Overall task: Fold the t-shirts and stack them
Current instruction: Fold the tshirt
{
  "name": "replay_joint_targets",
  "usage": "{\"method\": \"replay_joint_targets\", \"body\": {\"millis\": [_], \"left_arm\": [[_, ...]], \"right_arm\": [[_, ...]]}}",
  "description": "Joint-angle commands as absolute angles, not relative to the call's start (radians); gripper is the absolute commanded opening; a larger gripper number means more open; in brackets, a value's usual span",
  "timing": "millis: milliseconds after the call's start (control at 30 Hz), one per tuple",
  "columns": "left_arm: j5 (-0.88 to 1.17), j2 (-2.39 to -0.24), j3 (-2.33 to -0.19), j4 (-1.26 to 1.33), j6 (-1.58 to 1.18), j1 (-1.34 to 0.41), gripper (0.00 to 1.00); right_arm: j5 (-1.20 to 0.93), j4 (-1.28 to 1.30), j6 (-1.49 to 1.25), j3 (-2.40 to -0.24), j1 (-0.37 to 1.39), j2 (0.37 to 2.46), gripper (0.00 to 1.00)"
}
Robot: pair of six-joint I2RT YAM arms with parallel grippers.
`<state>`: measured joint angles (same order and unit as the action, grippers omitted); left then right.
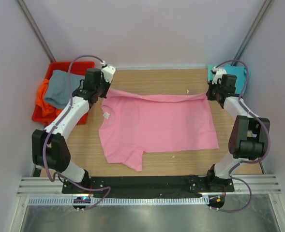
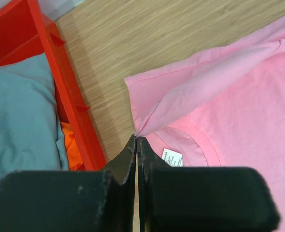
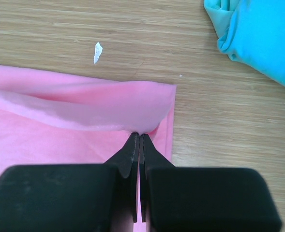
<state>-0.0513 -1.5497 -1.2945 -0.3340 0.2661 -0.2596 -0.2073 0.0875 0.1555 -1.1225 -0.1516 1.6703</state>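
The pink t-shirt point(image 1: 157, 128) lies spread across the middle of the wooden table point(image 1: 157, 77), neck toward the left arm, its white label point(image 2: 172, 157) showing inside the collar. Its far edge is raised into a narrow fold that runs between the two arms. The left gripper point(image 2: 136, 139) is clenched on that fold at the collar end, and the right gripper point(image 3: 139, 135) is clenched on it at the hem corner; how much cloth sits between the pads is hidden in both wrist views. One sleeve shows at the near edge; the other cannot be made out under the fold. A small white scrap point(image 3: 97, 52) lies on the bare wood just beyond the fold. The teal t-shirt point(image 1: 236, 72) sits at the far right corner, partly behind the right arm and cut off in the right wrist view. At far left, the red bin point(image 2: 69, 92) holds the grey t-shirt point(image 1: 60, 87), which covers most of the orange t-shirt point(image 1: 44, 104).
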Motion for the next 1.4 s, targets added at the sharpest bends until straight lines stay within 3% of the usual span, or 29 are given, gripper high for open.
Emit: {"method": "replay_joint_targets", "body": {"millis": [0,1367], "left_arm": [[-0.063,-1.476,-1.263,-0.318,0.267,-0.255,0.0],[-0.106,-1.393,-0.891,-0.253,0.265,-0.247,0.0]], "right_arm": [[-0.206,0.066,0.186,-1.098,-0.155,1.606,0.01],[-0.199,0.1,0.259,-0.923,-0.179,1.597,0.01]]}}
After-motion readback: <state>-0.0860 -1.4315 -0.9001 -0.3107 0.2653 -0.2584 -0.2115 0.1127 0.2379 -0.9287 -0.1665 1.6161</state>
